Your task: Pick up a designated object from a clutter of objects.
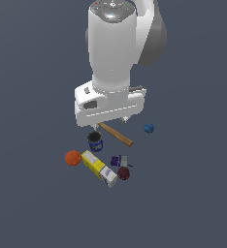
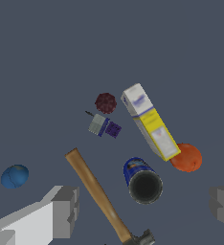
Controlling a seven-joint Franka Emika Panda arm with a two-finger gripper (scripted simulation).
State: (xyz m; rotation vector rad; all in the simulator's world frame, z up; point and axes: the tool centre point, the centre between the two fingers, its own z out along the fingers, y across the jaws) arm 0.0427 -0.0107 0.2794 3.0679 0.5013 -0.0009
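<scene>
The Panda arm stands upright over the far side of the clutter, its wrist pointing straight down and its end effector hanging above the hammer and the dark blue can, open, fingers spread wide with nothing between them. On the grey bench, the yellow-and-white box lies on its side, running diagonally through the group; the orange ball sits just beside its far-left end. The designated maroon ball rests at the near edge of the clutter, just beside the box's white end and near a small purple-grey item. A small blue ball lies well apart on the exterior view's right. The likely trouble is crowding: wide-spread fingers descending on the maroon ball could strike the box or the purple-grey item, and a nudged ball would probably roll away. Mistaking the similar-sized orange ball for the target is another risk.
</scene>
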